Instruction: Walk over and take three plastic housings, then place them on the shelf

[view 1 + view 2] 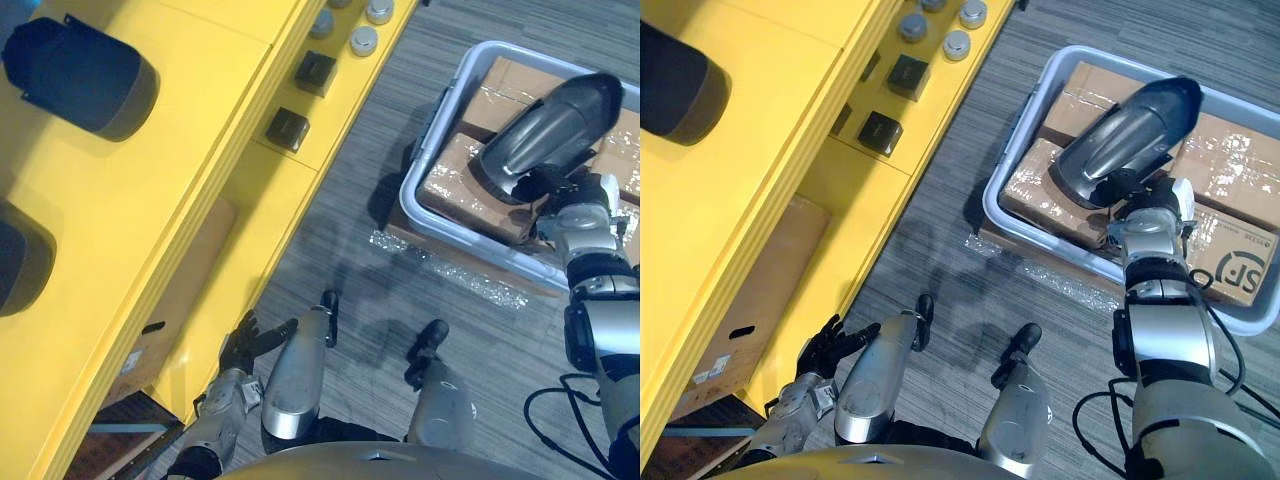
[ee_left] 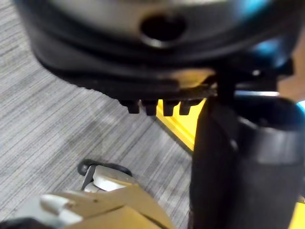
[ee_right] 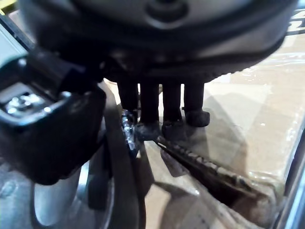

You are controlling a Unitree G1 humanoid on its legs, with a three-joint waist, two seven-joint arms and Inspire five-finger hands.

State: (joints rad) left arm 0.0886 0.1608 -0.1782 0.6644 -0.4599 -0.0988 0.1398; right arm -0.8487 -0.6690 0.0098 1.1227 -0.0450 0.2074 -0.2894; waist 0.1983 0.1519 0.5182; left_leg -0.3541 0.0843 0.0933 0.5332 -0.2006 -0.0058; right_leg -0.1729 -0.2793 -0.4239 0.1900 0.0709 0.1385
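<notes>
The left hand (image 1: 239,346) hangs loose-fingered low beside the yellow shelf (image 1: 200,200), idle, I judge. Farther out, the right hand (image 1: 560,195) pinches the rim of a dark housing (image 1: 545,125), likely to lift it off the taped cardboard boxes (image 1: 450,185) filling the grey tub (image 1: 420,160). Two more housings (image 1: 80,75) already sit on the shelf.

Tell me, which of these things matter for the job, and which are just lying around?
Job: plastic housing in the grey bin, right hand gripping it; two housings on the yellow shelf.
Lying about: cardboard boxes, dark blocks, round caps; left hand idle.
</notes>
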